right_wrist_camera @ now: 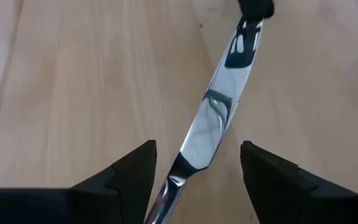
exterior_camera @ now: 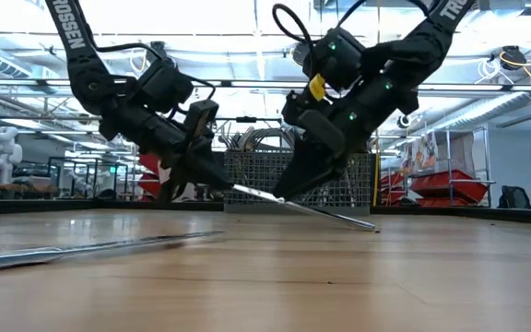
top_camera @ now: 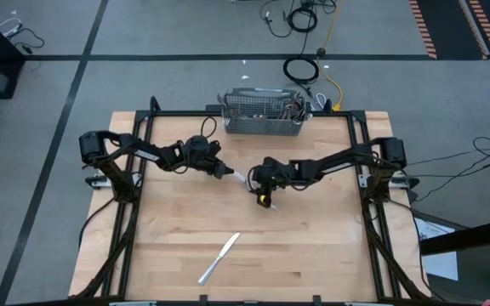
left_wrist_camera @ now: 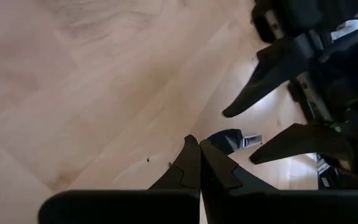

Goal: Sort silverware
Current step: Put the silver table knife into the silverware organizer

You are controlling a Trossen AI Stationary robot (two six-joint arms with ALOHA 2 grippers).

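A silver table knife (right_wrist_camera: 213, 118) slants between my two grippers at the table's middle. My left gripper (top_camera: 225, 171) is shut on its blade end. My right gripper (right_wrist_camera: 197, 168) is open. Its two fingers stand on either side of the knife where the blade meets the handle, with a gap on each side. In the low view the knife (exterior_camera: 302, 207) runs down from my left gripper (exterior_camera: 218, 180) to the table. A second knife (top_camera: 219, 257) lies flat near the table's front edge. My left gripper pinches the knife's blade tip (right_wrist_camera: 248, 25) between its two shut fingers, coming slanting down from the table's left. The knife is tilted: the held end is raised, and the handle's end (exterior_camera: 369, 224) rests on the table.
A grey wire-mesh basket (top_camera: 262, 125) stands at the table's far edge, behind both grippers, with some items at its right end. Bare wood lies to the left, the right and the front around the loose knife (exterior_camera: 90, 249).
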